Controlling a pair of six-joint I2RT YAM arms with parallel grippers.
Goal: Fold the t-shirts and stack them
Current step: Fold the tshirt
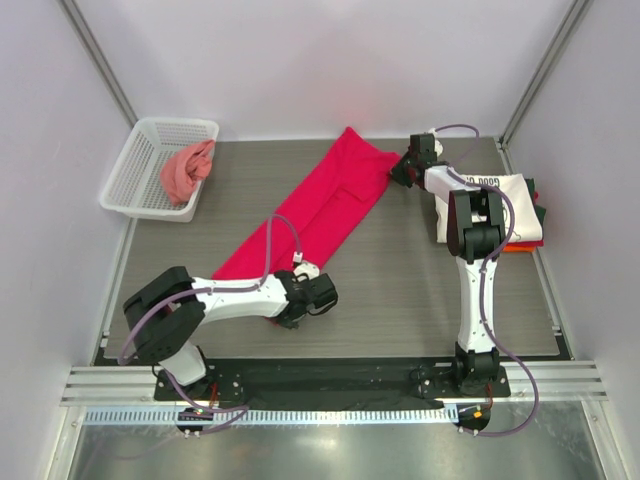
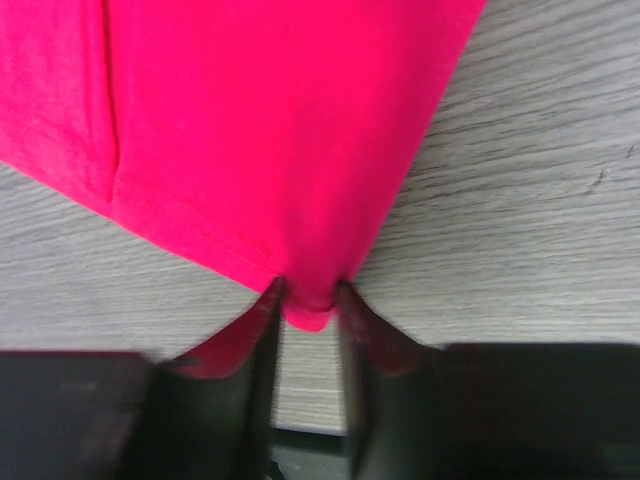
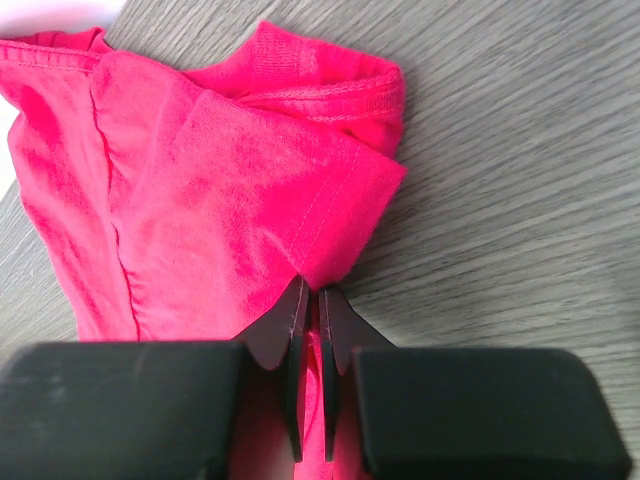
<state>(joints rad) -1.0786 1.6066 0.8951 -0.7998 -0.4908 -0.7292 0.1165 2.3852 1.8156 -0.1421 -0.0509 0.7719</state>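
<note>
The large crimson-red t-shirt (image 1: 320,205) lies folded in a long strip, running diagonally from the back middle of the table to the front left. My left gripper (image 1: 288,312) is closing on its near corner (image 2: 308,300) at the front. My right gripper (image 1: 398,172) is shut on its far end, at a sleeve hem (image 3: 330,225). The white t-shirt with black print (image 1: 495,205) lies folded on top of a stack at the right edge, orange and dark cloth showing under it. A pinkish-orange shirt (image 1: 187,170) is bunched in the white basket (image 1: 135,170).
The white basket stands at the back left corner. The stack of folded shirts sits by the right wall, partly behind my right arm (image 1: 470,225). Grey wood-grain table top (image 1: 400,290) lies between the arms.
</note>
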